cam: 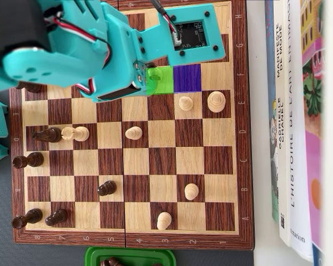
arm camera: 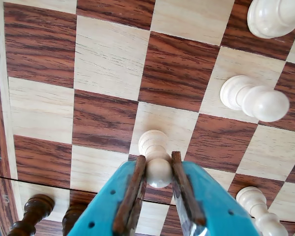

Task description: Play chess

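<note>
In the wrist view we see our pincer (arm camera: pixel 159 169) clenched on a white pawn (arm camera: pixel 155 152) standing on the chessboard (arm camera: pixel 108 59). Two dark pieces (arm camera: pixel 34 211) stand at the lower left.

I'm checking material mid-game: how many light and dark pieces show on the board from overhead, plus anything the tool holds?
Light pieces in the open: 6
Dark pieces in the open: 5
Light pawn in the tool, wrist view: 1
Total: 12
The arm hides some squares, so more may stand there.
</note>
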You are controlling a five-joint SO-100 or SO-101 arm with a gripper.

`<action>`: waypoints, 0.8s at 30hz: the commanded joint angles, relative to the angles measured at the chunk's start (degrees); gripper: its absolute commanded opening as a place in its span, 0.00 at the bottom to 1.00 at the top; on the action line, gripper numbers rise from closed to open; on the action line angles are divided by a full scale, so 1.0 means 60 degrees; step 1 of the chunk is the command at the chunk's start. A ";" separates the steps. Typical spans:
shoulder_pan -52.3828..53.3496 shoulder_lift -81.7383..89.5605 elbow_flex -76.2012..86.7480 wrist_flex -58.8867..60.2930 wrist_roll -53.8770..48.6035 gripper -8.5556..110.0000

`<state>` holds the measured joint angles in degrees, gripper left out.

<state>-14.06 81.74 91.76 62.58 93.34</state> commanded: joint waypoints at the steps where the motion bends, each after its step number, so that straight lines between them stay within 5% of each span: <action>1: 0.0103 0.0044 -0.0059 -0.0103 -0.0029 0.15; 24: 0.0015 0.0527 -0.0059 0.0000 -0.0015 0.19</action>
<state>-14.06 81.74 91.76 62.58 93.34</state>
